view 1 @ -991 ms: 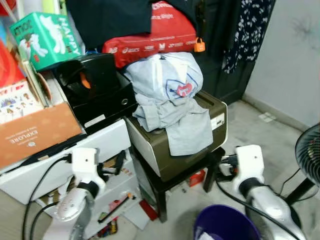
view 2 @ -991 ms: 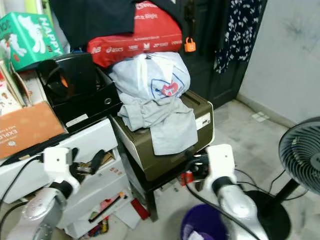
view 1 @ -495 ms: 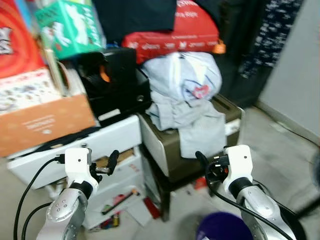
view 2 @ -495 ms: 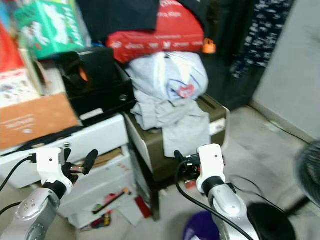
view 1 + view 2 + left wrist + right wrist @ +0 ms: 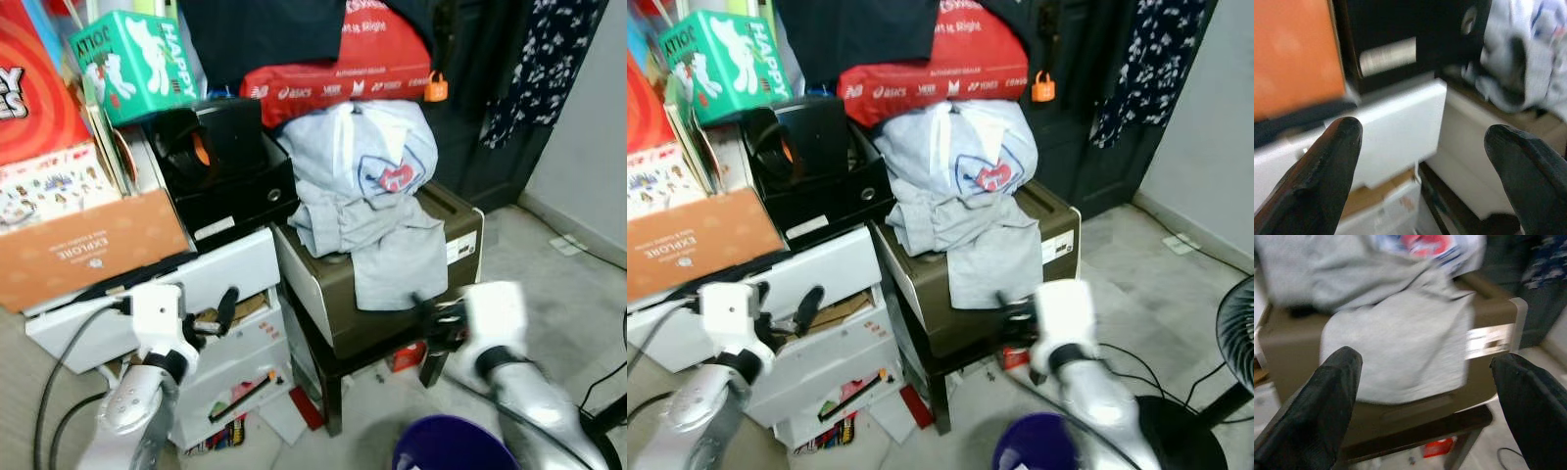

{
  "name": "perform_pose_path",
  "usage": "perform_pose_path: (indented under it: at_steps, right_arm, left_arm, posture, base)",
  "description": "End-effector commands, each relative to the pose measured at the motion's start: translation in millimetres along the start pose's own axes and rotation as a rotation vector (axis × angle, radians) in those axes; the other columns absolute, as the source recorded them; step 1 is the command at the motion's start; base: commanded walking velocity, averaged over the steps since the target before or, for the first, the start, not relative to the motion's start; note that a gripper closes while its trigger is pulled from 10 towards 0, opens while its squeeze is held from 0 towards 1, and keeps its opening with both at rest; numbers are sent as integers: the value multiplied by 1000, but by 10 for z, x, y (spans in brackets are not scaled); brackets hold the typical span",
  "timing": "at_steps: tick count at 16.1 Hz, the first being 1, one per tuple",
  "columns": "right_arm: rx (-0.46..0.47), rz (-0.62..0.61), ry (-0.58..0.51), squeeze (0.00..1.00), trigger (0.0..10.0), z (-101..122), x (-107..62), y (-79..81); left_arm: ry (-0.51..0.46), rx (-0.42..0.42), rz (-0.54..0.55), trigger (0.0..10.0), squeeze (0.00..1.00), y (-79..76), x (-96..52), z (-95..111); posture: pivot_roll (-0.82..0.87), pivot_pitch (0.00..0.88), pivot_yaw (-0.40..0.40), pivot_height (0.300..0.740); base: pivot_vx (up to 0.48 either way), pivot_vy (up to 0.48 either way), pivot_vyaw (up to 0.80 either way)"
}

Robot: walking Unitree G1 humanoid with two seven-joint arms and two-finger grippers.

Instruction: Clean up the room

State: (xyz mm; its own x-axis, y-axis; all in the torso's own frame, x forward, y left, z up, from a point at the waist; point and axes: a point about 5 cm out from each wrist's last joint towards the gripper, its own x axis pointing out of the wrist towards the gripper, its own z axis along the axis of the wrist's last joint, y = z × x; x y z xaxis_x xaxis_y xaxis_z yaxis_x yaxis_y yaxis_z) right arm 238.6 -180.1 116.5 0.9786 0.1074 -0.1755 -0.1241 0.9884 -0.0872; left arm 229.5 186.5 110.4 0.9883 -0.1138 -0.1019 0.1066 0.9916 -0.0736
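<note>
A heap of grey clothes with a red and blue crest lies on a brown printer-like box, one piece hanging down its front. The box stands on a dark stool. My right gripper is low in front of the box, open and holding nothing. In the right wrist view the hanging grey cloth lies between its spread fingers. My left gripper is open before the white drawer unit. The left wrist view shows its black fingers wide apart.
A black box, an orange carton, a green box and a red bag crowd the back. A purple bucket sits on the floor by my right arm. A fan stands at the right. Litter lies under the drawers.
The camera swung left and back, so the whole scene shifted. Both grippers stay open and low in front of the furniture. The right arm is blurred with motion.
</note>
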Motion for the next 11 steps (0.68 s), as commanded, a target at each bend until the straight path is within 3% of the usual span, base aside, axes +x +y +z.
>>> perform_pose_path:
  at_steps: [1, 3, 5, 7, 8, 10, 11]
  right_arm:
    - [37, 11, -3, 0, 10000, 71, -33, 52]
    - [7, 56, 34, 0, 10000, -25, -31, 111]
    - [0, 96, 89, 0, 10000, -67, 106, 208]
    - [-11, 115, 154, 0, 10000, -107, 249, 291]
    - [-18, 137, 210, 0, 10000, -133, 428, 420]
    - [8, 147, 230, 0, 10000, -157, 537, 501]
    - [20, 144, 298, 0, 10000, -290, 719, 611]
  left_arm:
    - [47, 7, 79, 10000, 0, 218, -144, -64]
    - [79, -17, 81, 10000, 0, 248, -170, -137]
    - [97, -4, 32, 10000, 0, 156, 13, -137]
    - [152, 60, -4, 10000, 0, 76, 181, -206]
    - [193, 73, -58, 10000, 0, -51, 396, -311]
    - [218, 76, -94, 10000, 0, -133, 509, -382]
    - [313, 46, -118, 10000, 0, -257, 664, -554]
  posture:
    - [-204, 0, 41, 740]
    - [-192, 0, 35, 740]
    - [-189, 0, 31, 740]
    - [-190, 0, 28, 740]
    - [-195, 0, 31, 740]
    - [-199, 0, 36, 740]
    - [-209, 0, 44, 740]
  base:
    - [0, 0, 0]
    - [0, 0, 0]
    - [0, 0, 0]
    - [0, 0, 0]
    - [0, 0, 0]
    - [0, 0, 0]
    - [0, 0, 0]
